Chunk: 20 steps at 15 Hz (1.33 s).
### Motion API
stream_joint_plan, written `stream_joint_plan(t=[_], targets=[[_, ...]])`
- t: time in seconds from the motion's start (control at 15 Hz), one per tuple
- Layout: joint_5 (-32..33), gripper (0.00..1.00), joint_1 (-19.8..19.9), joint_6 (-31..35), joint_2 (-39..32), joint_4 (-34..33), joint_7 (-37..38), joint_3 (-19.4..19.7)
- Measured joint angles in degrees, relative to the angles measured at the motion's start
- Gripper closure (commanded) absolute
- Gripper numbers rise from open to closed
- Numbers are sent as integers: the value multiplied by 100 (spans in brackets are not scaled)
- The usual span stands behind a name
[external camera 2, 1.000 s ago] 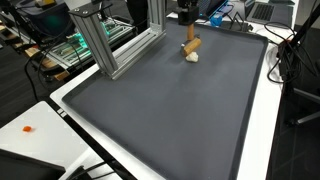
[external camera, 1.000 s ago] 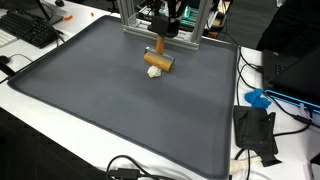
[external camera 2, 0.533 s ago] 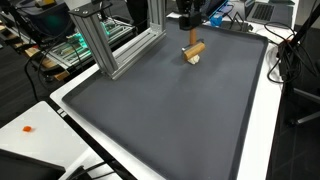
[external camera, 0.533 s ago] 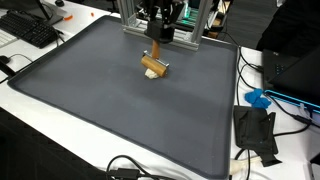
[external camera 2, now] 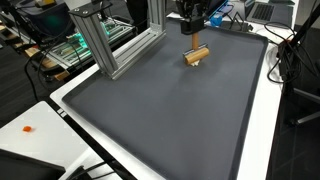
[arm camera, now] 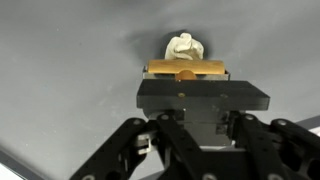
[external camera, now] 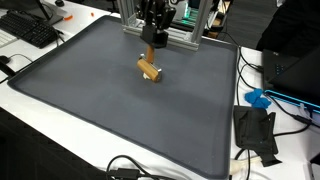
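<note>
My gripper is at the far end of the grey mat, close to the aluminium frame that stands at the mat's back edge. The gripper points down. As far as I can read the wrist view, its fingers are drawn in on the upper part of a wooden tool, and the tool's brown crossbar lies straight across the tip of the gripper.

In both exterior views the wooden tool hangs just beneath the gripper, low over the mat. I cannot tell whether its lower end touches the surface.

Just past the crossbar in the wrist view sits a small white crumpled lump. It rests on the mat, right beside the tool or against it, and I can't make out a gap. I can pick out only a small edge of the lump in the exterior views.

Around the mat, the white bench carries a black keyboard at one corner. A blue object sits among cables along the opposite side, well apart from the gripper.
</note>
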<state>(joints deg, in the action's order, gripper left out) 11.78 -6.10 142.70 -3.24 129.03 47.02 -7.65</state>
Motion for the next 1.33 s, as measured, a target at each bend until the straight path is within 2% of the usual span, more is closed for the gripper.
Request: stream_joint_plan(t=[0.27, 0.67, 1.33], targets=[[-148, 78, -4, -50, -32, -40, -65, 9], [-585, 78, -57, -454, -32, -171, -660, 4], [-636, 78, -282, -1001, -61, -198, -990, -49]])
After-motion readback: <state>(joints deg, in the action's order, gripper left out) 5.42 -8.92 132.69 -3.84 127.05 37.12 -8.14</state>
